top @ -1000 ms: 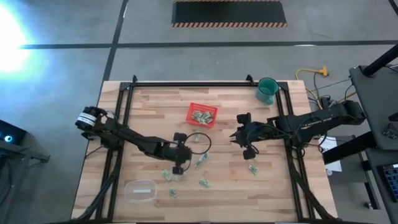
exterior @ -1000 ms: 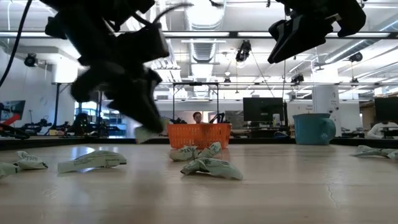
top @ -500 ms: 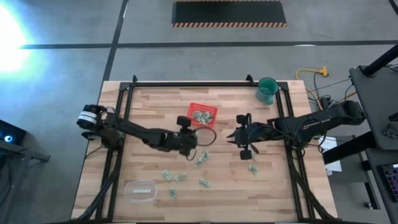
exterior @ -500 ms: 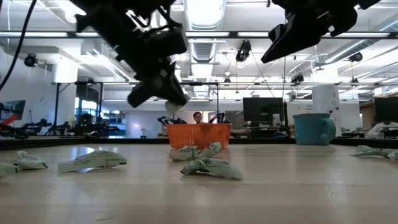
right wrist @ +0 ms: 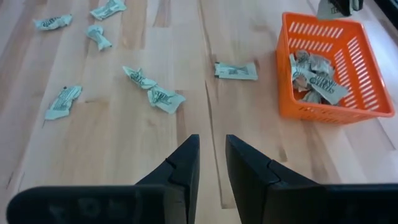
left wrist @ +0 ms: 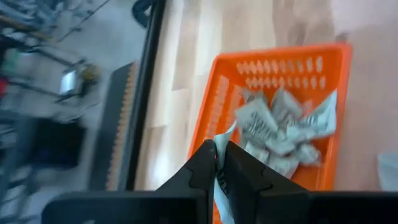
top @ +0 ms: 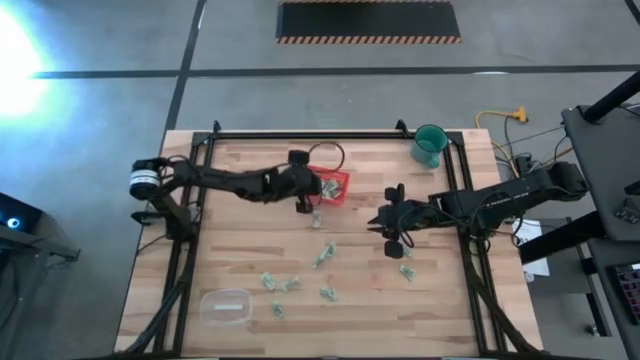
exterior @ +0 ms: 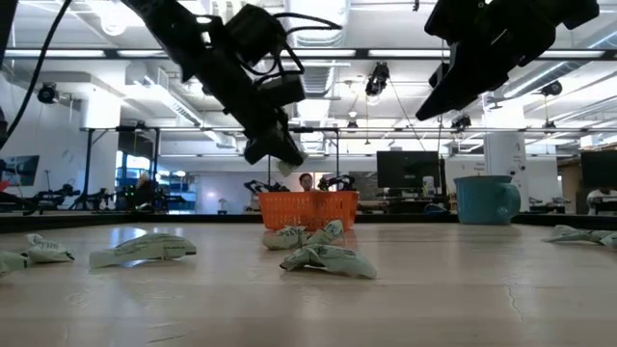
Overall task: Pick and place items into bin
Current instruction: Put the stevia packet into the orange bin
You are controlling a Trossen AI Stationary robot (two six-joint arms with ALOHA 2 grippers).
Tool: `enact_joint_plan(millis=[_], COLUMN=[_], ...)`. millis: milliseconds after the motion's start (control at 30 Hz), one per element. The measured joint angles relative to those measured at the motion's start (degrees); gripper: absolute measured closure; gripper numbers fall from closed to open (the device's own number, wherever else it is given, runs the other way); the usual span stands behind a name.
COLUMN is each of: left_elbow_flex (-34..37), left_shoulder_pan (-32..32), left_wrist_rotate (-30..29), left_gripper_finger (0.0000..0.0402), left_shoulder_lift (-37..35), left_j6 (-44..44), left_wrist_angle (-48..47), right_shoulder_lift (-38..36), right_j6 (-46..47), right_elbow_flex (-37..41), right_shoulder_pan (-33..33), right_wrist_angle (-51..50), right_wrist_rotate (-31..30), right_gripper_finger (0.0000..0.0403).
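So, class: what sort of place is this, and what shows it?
Probably a robotics lab or workshop: a wooden table in a metal frame, computer monitors behind, exposed ceiling ducts and strip lights.

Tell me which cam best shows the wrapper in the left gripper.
Left wrist view: the wrapper sits pinched between the left gripper fingers, above the red tray. Low view shows a pale scrap at the fingertips. High view hides it under the arm. Right wrist view also catches it at the gripper tip, at the tray's far edge.

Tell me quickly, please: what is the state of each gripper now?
Left gripper: shut on a wrapper piece, above the red tray.
Right gripper: mostly shut, empty, above the table.
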State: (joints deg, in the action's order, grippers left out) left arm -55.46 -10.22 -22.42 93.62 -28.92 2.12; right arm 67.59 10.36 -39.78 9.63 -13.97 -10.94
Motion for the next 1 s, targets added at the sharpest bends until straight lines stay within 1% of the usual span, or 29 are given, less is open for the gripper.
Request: enact_joint_plan(millis=[67,100,200,367,467,633,733,800,867,1000], left_elbow_flex=[0.07,0.07,0.32,0.43,0.25,0.35,0.35,0.33,0.31,0.42], left_shoulder_pan=[-1.63,-2.21,-2.97,-2.93,-2.93,-2.93,-2.91,-2.8,-2.45,-0.81], left_wrist_rotate=[3.61,4.36,4.82,5.33,5.42,5.4,5.4,5.36,5.44,5.67], left_gripper_finger=[0.0389,0.0389,0.0388,0.0381,0.0357,0.0299,0.0272,0.026,0.0255,0.0253], left_shoulder_lift=[0.0,0.0,0.02,0.09,0.09,0.09,0.09,0.09,0.09,-0.15], left_j6=[0.89,1.56,2.84,1.56,1.55,1.59,2.99,4.23,4.61,4.64], left_wrist_angle=[0.58,0.55,0.54,0.47,0.47,0.87,0.91,0.84,0.82,-0.52], right_shoulder_lift=[0.0,0.0,0.0,0.0,0.0,0.02,0.0,0.02,0.02,0.02], right_j6=[0.41,0.54,0.61,0.44,0.42,0.24,0.2,0.19,0.14,-3.42], right_elbow_flex=[0.16,0.24,0.53,0.54,0.54,1.42,2.5,3.59,4.96,9.11], right_shoulder_pan=[0.0,0.0,0.0,0.0,0.0,0.0,0.0,-0.02,0.0,0.02], right_wrist_angle=[0.31,0.47,1.26,1.32,1.29,1.22,1.38,2.13,5.05,17.43], right_wrist_rotate=[0.0,0.0,0.0,-0.02,0.01,0.48,0.84,3.53,7.51,15.01], right_gripper_finger=[0.0335,0.0335,0.0335,0.0335,0.0335,0.0335,0.0335,0.0335,0.0335,0.0335])
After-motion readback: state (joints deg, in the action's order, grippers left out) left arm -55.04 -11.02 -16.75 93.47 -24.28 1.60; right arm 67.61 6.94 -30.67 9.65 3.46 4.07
